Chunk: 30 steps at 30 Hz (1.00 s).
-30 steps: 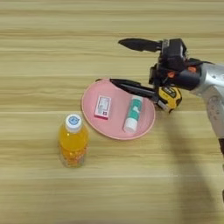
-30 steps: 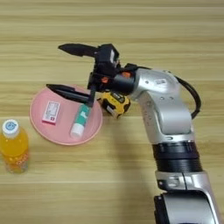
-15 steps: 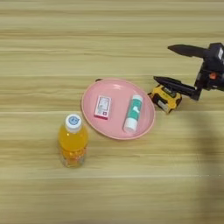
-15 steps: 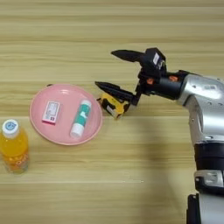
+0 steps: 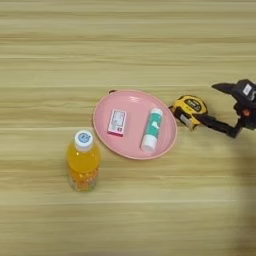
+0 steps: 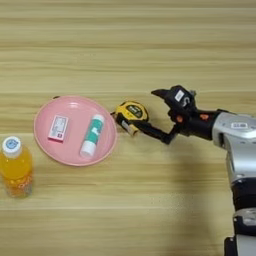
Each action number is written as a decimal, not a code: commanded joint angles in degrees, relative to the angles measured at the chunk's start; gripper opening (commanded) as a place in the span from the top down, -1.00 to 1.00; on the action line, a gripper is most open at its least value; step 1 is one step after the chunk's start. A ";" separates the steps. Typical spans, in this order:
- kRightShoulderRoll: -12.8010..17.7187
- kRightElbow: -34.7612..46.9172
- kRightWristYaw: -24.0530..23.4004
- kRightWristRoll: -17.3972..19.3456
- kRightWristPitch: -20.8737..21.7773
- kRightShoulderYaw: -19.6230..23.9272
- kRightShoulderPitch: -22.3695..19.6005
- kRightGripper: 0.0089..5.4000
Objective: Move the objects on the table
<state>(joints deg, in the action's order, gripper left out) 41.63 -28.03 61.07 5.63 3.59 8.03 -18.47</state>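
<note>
A wide light wooden table (image 5: 125, 45) with horizontal plank grain fills the view. The pink plate (image 6: 70, 152) makes the handiest landmark here; it lies flat a little left of the middle.

The robot's right arm (image 6: 240, 150), silver along the forearm, comes in from the right, well off from the plate. Its gripper (image 6: 145, 110) points left toward the plate, and the two black fingers stand apart, holding nothing. The upper finger (image 6: 161, 93) juts out above and to the right of the tape measure, while the lower one reaches along the table to the tape measure's right side; whether it touches the case I cannot tell.

The orange-drink bottle (image 5: 83, 162) stands upright off the plate's lower left rim, just beside it, white cap on top.

The yellow-black tape measure (image 5: 189, 110) sits on the wood just off the plate's right rim, between the plate and the gripper. Its black strap is not clear to see.

On the plate, toward its right half, the white tube (image 5: 151, 130) with a green label lies on its side, running from upper right to lower left. In the plate's left half rests a small white and red packet (image 5: 117, 122), flat, apart from the tube.
</note>
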 commanded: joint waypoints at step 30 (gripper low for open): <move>-5.82 -4.19 -16.85 -2.88 -14.48 -2.74 -9.77 -0.99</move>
<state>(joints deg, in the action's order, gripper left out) 33.58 -32.80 45.59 3.15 -11.92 4.79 -23.82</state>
